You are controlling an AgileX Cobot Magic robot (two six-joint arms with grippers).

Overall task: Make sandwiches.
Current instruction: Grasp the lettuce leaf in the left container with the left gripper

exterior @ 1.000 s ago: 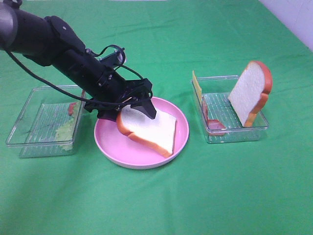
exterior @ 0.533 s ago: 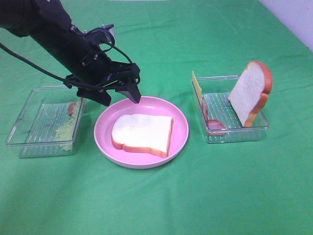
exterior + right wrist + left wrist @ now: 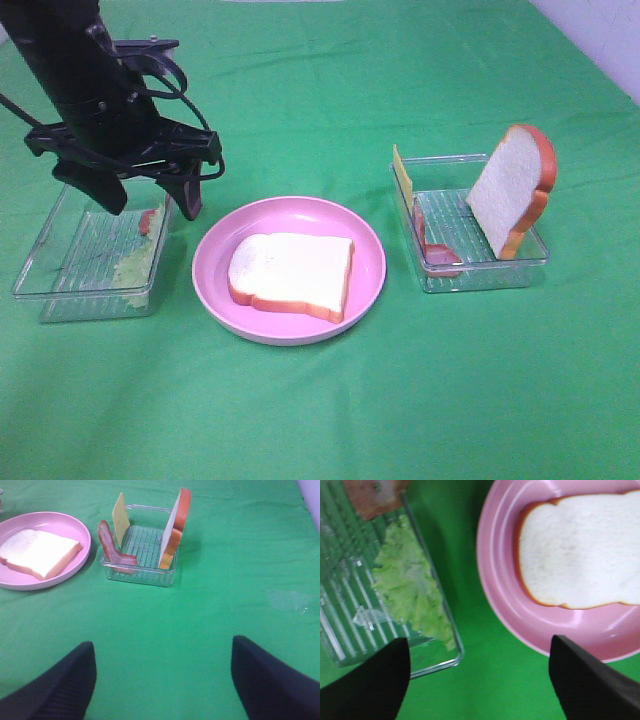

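- While no sandwich is stacked yet, its parts lie spread over a green cloth (image 3: 320, 410): one slice (image 3: 292, 272) of white bread with an orange-brown crust lies flat on the pink plate (image 3: 372, 262) in the middle.
- Second slice (image 3: 512, 190), same white face and orange-brown crust, stands on edge in the right tray (image 3: 480, 278), leaning on its far corner, well apart from the plate.
- Yellow cheese (image 3: 402, 172) stands upright in that tray against the wall nearest the plate, and a pink-red bacon strip (image 3: 436, 256) curls on the tray floor just beside it.
- Left tray (image 3: 45, 250), just beside the plate on the other side, holds pale green lettuce (image 3: 133, 268) along its plate-side wall.
- Behind the lettuce lies a reddish piece (image 3: 148, 220), likely more bacon, though it is blurred in the left wrist view and half hidden from above.
- Left gripper (image 3: 148, 205) hangs over the plate-side edge of the left tray with its jaws spread wide and nothing between them.
- One finger is above the tray and the other above the cloth between tray and plate; it appears clear of both.
- Right gripper (image 3: 162, 680) shows only in its own wrist view: jaws wide apart, empty, over bare cloth, well short of the right tray.
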